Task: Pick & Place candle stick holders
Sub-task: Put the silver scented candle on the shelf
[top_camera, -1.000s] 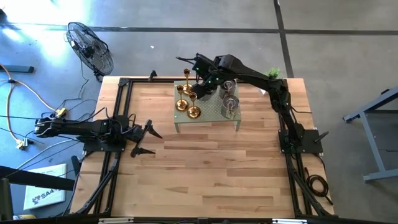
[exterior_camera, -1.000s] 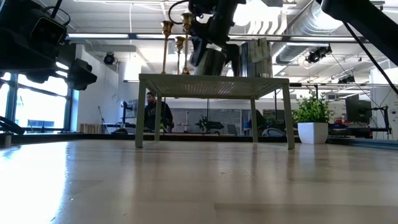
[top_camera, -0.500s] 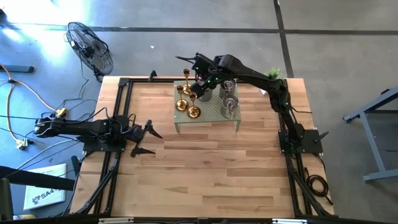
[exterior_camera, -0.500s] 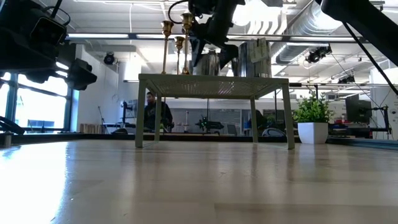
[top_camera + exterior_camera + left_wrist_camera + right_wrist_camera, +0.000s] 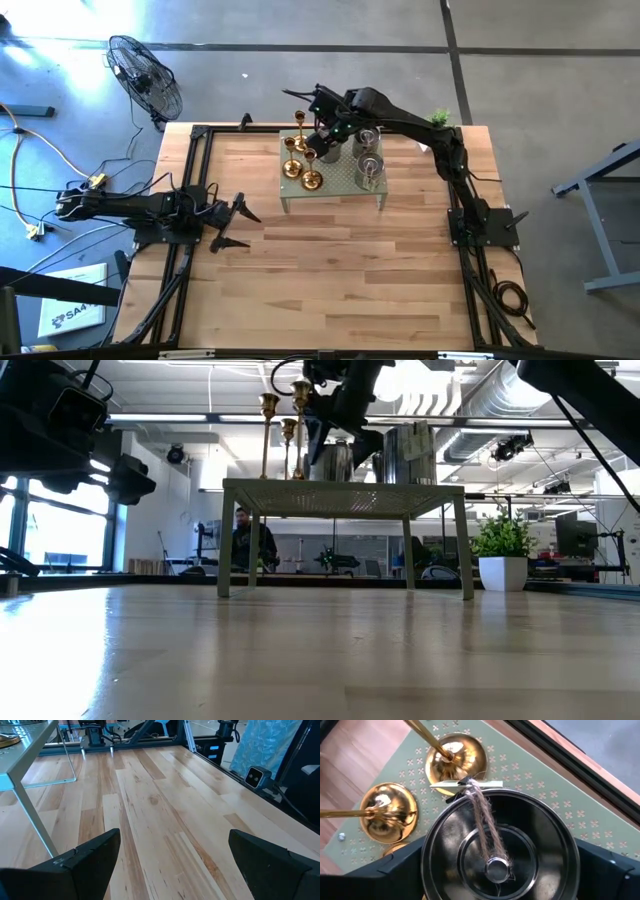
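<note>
1. One broad wooden surface (image 5: 330, 270) carries everything, with two dark arms mounted at its left and right edges.
2. A small pale green stand (image 5: 333, 176) with a perforated top sits toward the far side of the surface, raised on thin legs.
3. The right arm reaches across to the stand; the right gripper (image 5: 322, 135) hangs over its far middle, fingers (image 5: 395, 865) spread wide either side of a silvery-glass holder (image 5: 500, 852), not pressing on it. The holder stands on the stand's top, a twine loop and a small tag lying across its rim.
4. The left gripper (image 5: 238, 222) rests low over the left part of the surface, well apart from the stand, its fingers (image 5: 80, 862) released and holding nothing.
5. Three gold brass holders (image 5: 300, 160) stand clustered on the left part of the stand, stems upright.
6. Two more silvery-glass holders (image 5: 370, 160) stand on its right part.
7. A small green potted plant (image 5: 440, 118) sits at the far right corner.
</note>
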`<move>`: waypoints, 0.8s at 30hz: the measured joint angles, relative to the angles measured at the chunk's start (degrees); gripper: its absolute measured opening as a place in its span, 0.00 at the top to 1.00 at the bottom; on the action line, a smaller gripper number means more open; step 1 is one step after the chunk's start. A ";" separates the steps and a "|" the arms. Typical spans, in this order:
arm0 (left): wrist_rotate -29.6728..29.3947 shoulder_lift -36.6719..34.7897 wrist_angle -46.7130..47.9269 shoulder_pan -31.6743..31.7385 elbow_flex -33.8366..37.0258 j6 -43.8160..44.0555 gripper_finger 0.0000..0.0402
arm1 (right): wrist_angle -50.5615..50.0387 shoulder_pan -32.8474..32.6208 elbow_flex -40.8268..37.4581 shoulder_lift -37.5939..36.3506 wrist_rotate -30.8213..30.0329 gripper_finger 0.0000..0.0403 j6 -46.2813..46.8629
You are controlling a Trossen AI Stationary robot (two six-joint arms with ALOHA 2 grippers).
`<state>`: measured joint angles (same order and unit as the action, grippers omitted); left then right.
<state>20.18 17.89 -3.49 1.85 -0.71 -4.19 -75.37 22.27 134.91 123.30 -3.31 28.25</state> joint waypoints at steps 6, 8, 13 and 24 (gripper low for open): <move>-0.02 0.00 0.01 -0.01 0.01 0.00 0.09 | 0.21 -0.59 0.02 -0.86 0.29 0.05 -0.19; -0.02 0.00 0.02 0.00 0.00 0.00 0.09 | 0.00 -0.71 0.04 -1.24 0.42 0.05 -0.23; -0.02 -0.02 0.00 0.01 0.02 0.00 0.09 | -0.13 -0.97 0.04 -1.88 -0.79 0.05 -0.22; -0.02 -0.02 0.00 0.00 0.02 0.00 0.09 | 3.03 -1.77 0.04 -4.80 -5.07 0.06 -2.36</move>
<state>20.16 17.87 -3.49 1.85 -0.69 -4.19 -72.34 20.50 134.96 118.50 -8.38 25.89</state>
